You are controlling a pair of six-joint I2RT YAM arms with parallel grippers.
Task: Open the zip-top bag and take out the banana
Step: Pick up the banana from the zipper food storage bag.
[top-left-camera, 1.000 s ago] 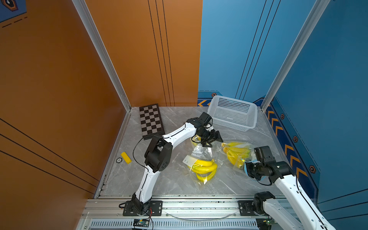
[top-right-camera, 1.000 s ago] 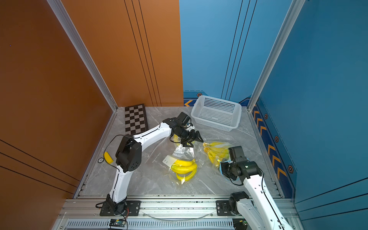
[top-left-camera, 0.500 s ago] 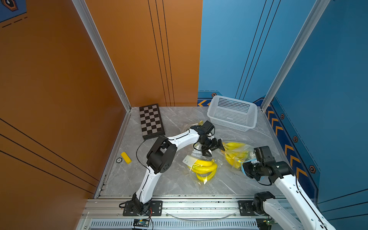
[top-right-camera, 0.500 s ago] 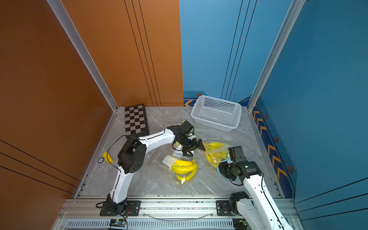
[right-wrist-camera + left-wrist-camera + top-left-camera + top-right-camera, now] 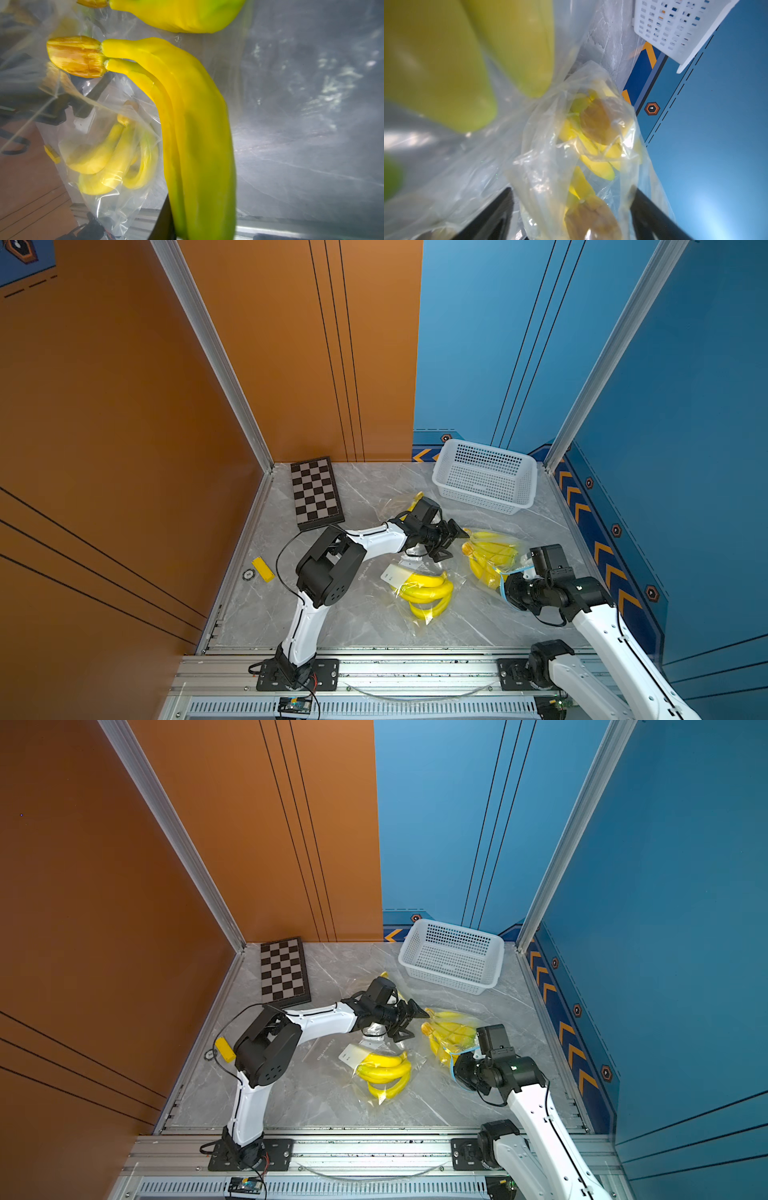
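Top views both show R gripper (image 5: 508,588) near-right on bench (image 5: 361,626), jaws clamped on near edge of zip-top bag (image 5: 505,549), w/ banana bunch (image 5: 486,556) inside. Just left lies a 2nd bagged bunch (image 5: 424,593). Further back, L gripper (image 5: 455,545) has jaws apart astride the zip-top bag's far-left end, w/ white basket (image 5: 528,489) beyond.

Bananas (image 5: 596,168) in bag (image 5: 544,166) between spread fingers of left claw (image 5: 571,189), basket (image 5: 675,25) beyond.
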